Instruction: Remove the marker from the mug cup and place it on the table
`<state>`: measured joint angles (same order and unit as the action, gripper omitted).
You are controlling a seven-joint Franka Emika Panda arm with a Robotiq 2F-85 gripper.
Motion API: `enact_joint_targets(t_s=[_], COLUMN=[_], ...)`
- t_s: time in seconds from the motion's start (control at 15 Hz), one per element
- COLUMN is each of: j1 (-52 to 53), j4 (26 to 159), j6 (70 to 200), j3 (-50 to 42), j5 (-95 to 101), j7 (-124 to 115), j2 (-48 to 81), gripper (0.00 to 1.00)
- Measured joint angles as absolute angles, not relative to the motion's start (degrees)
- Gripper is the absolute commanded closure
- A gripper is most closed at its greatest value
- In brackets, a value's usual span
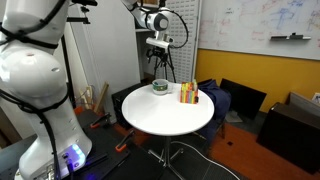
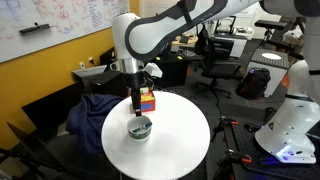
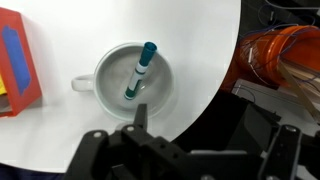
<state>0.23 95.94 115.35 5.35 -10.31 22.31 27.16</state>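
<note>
The mug cup (image 3: 110, 95) is pale greenish with a handle on its left and stands near the edge of the round white table (image 3: 200, 40). The marker (image 3: 138, 70), teal-capped with a white body, lies slanted inside it. The mug also shows in both exterior views (image 1: 159, 86) (image 2: 140, 128); the marker can be seen inside it in the second. My gripper (image 3: 215, 135) is open and empty, with its fingers spread wide. It hangs above the mug in both exterior views (image 1: 157, 62) (image 2: 137, 100) and touches nothing.
A red-yellow-orange striped block (image 1: 188, 94) (image 2: 147, 98) stands on the table beside the mug, and its red and blue side shows in the wrist view (image 3: 15, 60). An orange object (image 3: 275, 55) lies below the table edge. Office chairs (image 2: 225, 60) and a dark cloth (image 1: 240, 100) surround the table.
</note>
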Motion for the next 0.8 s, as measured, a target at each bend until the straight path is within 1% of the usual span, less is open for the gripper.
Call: enact_joint_targets(t_s=[0.8], j1=[0.2], j4=[88.5], j6=[116.7], j3=[4.8], j5=[-10.3], j7=[12.8], j2=[35.8], gripper=[0.0])
